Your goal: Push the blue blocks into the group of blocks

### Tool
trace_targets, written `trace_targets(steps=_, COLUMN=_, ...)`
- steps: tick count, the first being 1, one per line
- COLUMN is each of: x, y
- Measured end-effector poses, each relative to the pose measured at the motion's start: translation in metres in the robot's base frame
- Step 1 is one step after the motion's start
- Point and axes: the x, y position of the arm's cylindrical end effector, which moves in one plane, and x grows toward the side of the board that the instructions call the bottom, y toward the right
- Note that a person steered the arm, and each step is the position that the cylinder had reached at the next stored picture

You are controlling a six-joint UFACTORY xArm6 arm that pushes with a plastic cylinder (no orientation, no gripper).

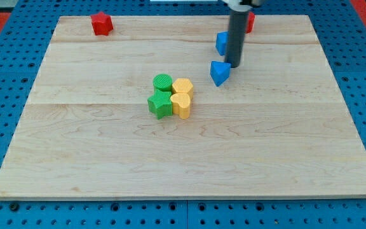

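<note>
A dark rod stands upright over the far half of a pale wooden tabletop point(107, 159), my tip point(234, 66) resting at the upper right edge of a blue triangular block point(218, 72), touching it or just short of it. A second blue block point(222, 42), its shape partly hidden by the rod, sits just behind and to the view's left of the rod, nearer the tabletop's far edge. The arm carries no hand, only this rod.

Toward the middle of the tabletop, four blocks huddle together: a green round block point(162, 82) and a yellow hexagonal block point(182, 86) at the back, a green star-shaped block point(160, 104) and a yellow heart-like block point(181, 105) in front, each touching its neighbours. The blue triangular block lies near this group, to the view's right and slightly farther back, with bare wood between them.

A red block point(101, 23) sits near the tabletop's far left corner, well apart from everything else. Another red block point(250, 23) peeks out behind the rod at the far edge; its shape cannot be made out.
</note>
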Motion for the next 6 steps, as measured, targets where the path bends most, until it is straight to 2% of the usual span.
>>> trace_targets(steps=1, x=0.006, y=0.035)
trace_targets(steps=2, x=0.016, y=-0.050)
trace_targets(steps=3, x=0.031, y=-0.086)
trace_targets(steps=5, x=-0.034, y=0.052)
trace_targets(steps=6, x=-0.076, y=0.089)
